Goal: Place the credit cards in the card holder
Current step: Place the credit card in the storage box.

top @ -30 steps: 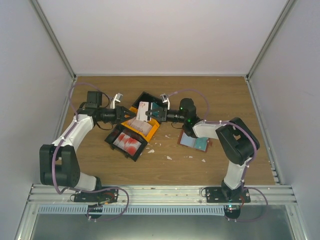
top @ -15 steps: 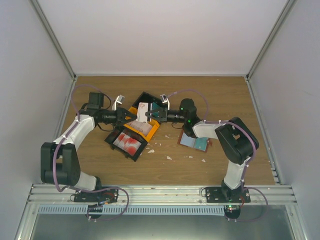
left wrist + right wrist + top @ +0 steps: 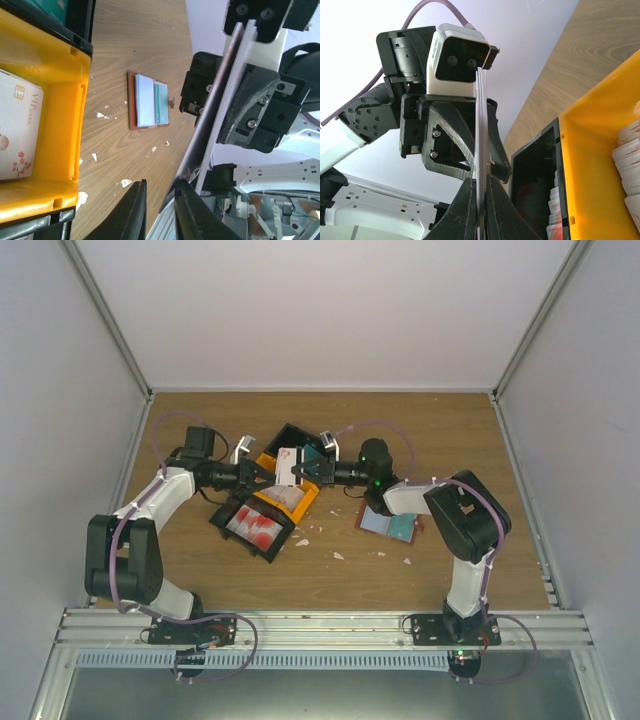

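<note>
The counter [image 3: 450, 440] is brown wood-grain board, boxed in by plain white walls [image 3: 330, 310] on three sides. Metal rails [image 3: 320, 625] run along its near edge, where the two arms are bolted. Small white scraps [image 3: 338, 555] lie scattered on the wood near the middle.

A black-and-orange tray [image 3: 60, 115] sits left of centre, turned at an angle. Cards lie in its compartments, among them a white one with red blossoms [image 3: 20, 130].

The holder [image 3: 388, 523] lies open and flat on the wood right of the tray, well apart from it. Its light blue inside faces up, with a teal card [image 3: 161, 102] showing on one half. The right forearm passes above its far edge.

Above the tray's far end the two arms meet tip to tip, with a white card [image 3: 289, 466] held flat in the air between them. The right tool [image 3: 480, 182] is clenched on one end of it. The left tool [image 3: 161, 185] has a finger on either side of the other end. From its own wrist camera a gap shows between one finger and the card, so its jaws are not closed on it.
</note>
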